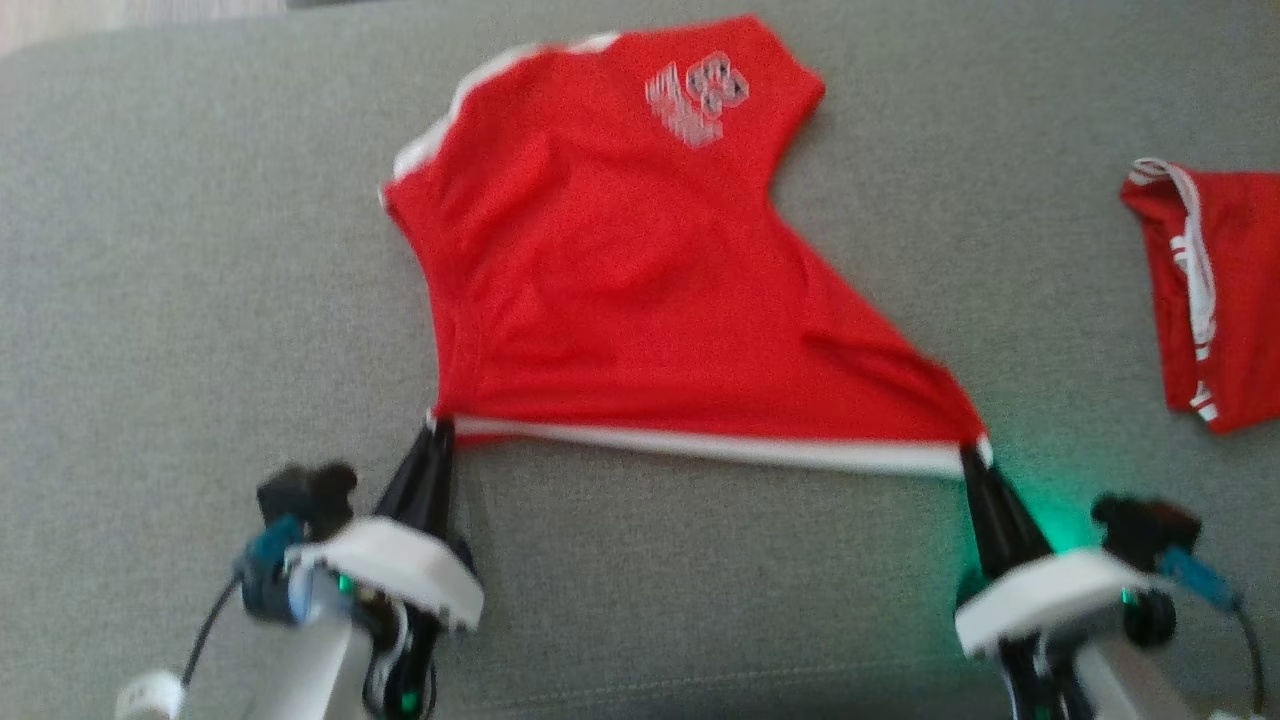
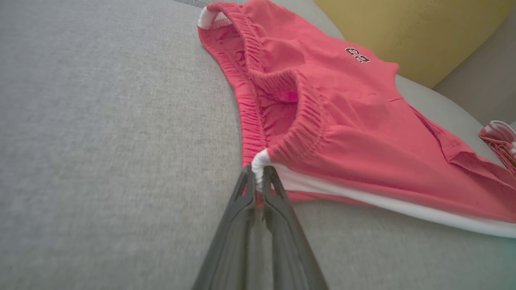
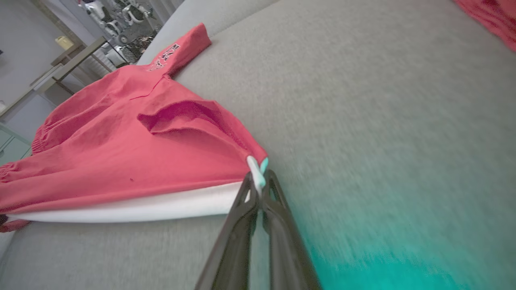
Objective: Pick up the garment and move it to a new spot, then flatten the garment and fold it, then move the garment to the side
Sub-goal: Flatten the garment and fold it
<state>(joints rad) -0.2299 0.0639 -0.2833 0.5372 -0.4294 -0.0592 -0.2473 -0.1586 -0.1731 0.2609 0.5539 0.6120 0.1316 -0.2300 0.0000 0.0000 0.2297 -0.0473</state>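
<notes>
The garment [image 1: 620,270], red shorts with a white side stripe and "23" lettering, lies spread on the grey cushion. Its near white-striped edge is pulled taut between my two grippers. My left gripper [image 1: 437,428] is shut on the near left corner, at the elastic waistband end [image 2: 261,161]. My right gripper [image 1: 972,452] is shut on the near right corner, pinching the white trim [image 3: 255,177]. The far leg with the lettering [image 1: 698,98] points away from me. In the right wrist view the garment [image 3: 121,153] stretches off to the left.
A second red garment with white trim [image 1: 1215,295] lies at the right edge of the grey cushion [image 1: 180,300]. A yellow pillow [image 2: 407,28] stands behind the shorts in the left wrist view. Furniture shows beyond the cushion [image 3: 60,52]. Green light glows by my right gripper.
</notes>
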